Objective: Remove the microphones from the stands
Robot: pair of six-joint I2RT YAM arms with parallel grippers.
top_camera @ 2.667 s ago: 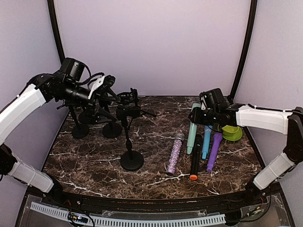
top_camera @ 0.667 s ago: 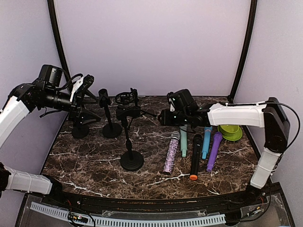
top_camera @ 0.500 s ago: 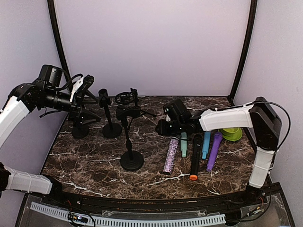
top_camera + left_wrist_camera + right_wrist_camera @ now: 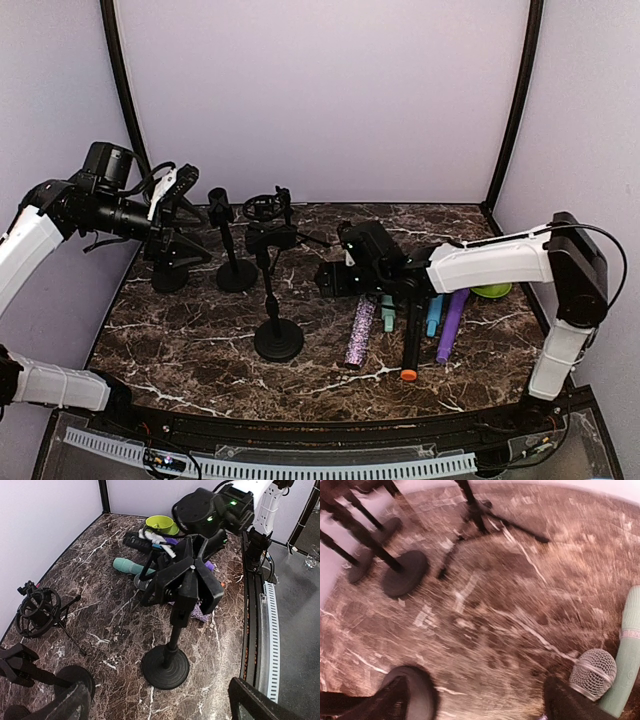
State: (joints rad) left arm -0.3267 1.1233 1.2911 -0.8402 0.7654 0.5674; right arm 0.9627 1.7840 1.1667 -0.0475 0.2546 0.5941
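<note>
Several microphones lie flat on the marble at the right: a glittery purple one (image 4: 359, 335), a teal one (image 4: 388, 318), a black one (image 4: 411, 340), a blue one and a purple one. The black front stand (image 4: 272, 290) (image 4: 180, 587) has an empty clip. No stand in view holds a microphone. My right gripper (image 4: 327, 278) (image 4: 475, 705) hangs open just right of that stand, nothing between its fingers (image 4: 565, 705). A mesh microphone head (image 4: 592, 672) and the teal body (image 4: 630, 650) lie beside it. My left gripper (image 4: 180, 187) (image 4: 160, 710) is open, high at the back left.
Three more black stands (image 4: 237, 272) (image 4: 168, 275) stand at the back left, their bases (image 4: 405, 579) blurred in the right wrist view. A shock mount on a small tripod (image 4: 265, 208) (image 4: 37, 612) sits behind the front stand. A green bowl (image 4: 492, 291) (image 4: 162, 525) is at the right edge.
My right arm has swept left from the row of microphones to beside the front stand, and its jaws have opened wide. The left arm drew back to the left earlier and now holds still.
</note>
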